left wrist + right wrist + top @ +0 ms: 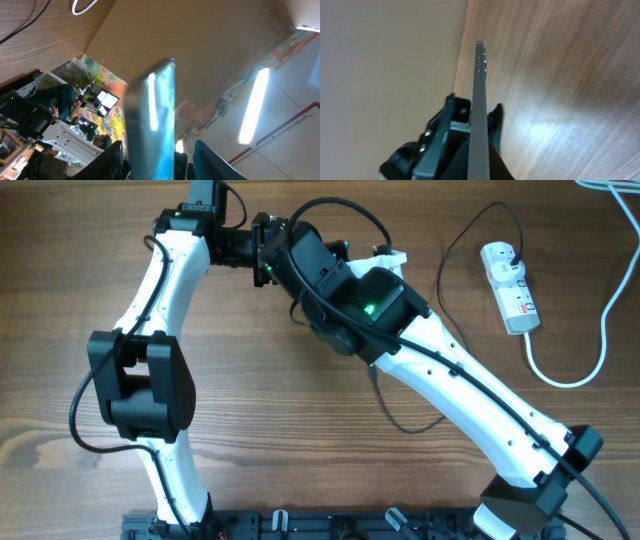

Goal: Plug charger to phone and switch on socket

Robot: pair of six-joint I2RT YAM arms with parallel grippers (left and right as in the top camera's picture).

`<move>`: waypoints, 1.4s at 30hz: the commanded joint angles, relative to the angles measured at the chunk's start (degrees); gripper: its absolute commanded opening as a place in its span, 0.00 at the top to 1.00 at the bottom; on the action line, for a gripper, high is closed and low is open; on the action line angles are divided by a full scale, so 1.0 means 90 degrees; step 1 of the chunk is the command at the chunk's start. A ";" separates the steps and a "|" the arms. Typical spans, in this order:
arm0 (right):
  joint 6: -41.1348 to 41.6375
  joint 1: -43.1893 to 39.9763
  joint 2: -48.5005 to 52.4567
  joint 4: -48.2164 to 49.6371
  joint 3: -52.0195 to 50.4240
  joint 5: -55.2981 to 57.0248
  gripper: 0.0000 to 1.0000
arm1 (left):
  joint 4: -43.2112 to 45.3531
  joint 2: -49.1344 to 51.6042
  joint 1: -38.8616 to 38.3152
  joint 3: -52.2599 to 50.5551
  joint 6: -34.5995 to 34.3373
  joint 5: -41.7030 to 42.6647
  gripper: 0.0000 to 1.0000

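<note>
The phone shows its cyan screen at a slant, standing between the fingers of my left gripper, which is still part open. In the right wrist view the phone is edge-on, a thin grey slab pinched by my right gripper. Overhead, both grippers meet at the table's far middle, left gripper and right gripper, and they hide the phone. The socket lies far right. The charger's thin black cable loops from it and runs under the right arm; its tip is hidden.
A thick white cord curves from the socket toward the right edge. A loop of black cable lies on the wood beneath the right arm. The arm bases stand at the near edge.
</note>
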 commanded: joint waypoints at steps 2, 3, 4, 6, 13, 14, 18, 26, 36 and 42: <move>-0.0287 0.0002 -0.0080 0.0180 0.0095 -0.0012 0.96 | 0.0015 -0.0250 -0.0019 -0.0015 0.0083 0.0143 0.55; -0.0282 0.0002 -0.0078 0.0160 0.0095 -0.0015 0.96 | 0.0012 -0.0250 -0.0019 -0.0015 0.0083 0.0143 0.56; -0.0291 0.0002 -0.0068 0.0143 0.0092 -0.0012 0.96 | 0.0015 -0.0250 -0.0019 -0.0015 0.0083 0.0143 0.56; -0.0289 0.0002 -0.0068 0.0151 0.0046 -0.0058 0.96 | 0.0012 -0.0250 -0.0019 -0.0015 0.0083 0.0143 0.58; -0.0158 0.0002 -0.0061 0.0284 -0.0257 -0.0177 0.96 | -0.0034 -0.0250 -0.0019 -0.0015 0.0080 0.0143 0.59; -0.0143 0.0002 -0.0061 0.0335 -0.0299 -0.0177 0.96 | -0.0034 -0.0250 -0.0019 -0.0015 0.0080 0.0143 0.59; -0.0148 0.0002 -0.0061 0.0374 -0.0311 -0.0177 0.96 | -0.0034 -0.0250 -0.0019 -0.0015 0.0080 0.0143 0.62; -0.0170 0.0005 -0.0061 0.0369 -0.0313 -0.0311 0.96 | -0.0034 -0.0250 -0.0019 -0.0015 0.0080 0.0143 0.69; -0.0158 0.0002 -0.0044 0.0376 -0.0313 -0.0646 0.95 | -0.0034 -0.0250 -0.0019 -0.0015 0.0078 0.0143 0.74; -0.0148 0.0002 0.0097 0.0425 -0.0313 -0.0787 0.96 | -0.0034 -0.0250 -0.0019 -0.0015 0.0080 0.0143 0.69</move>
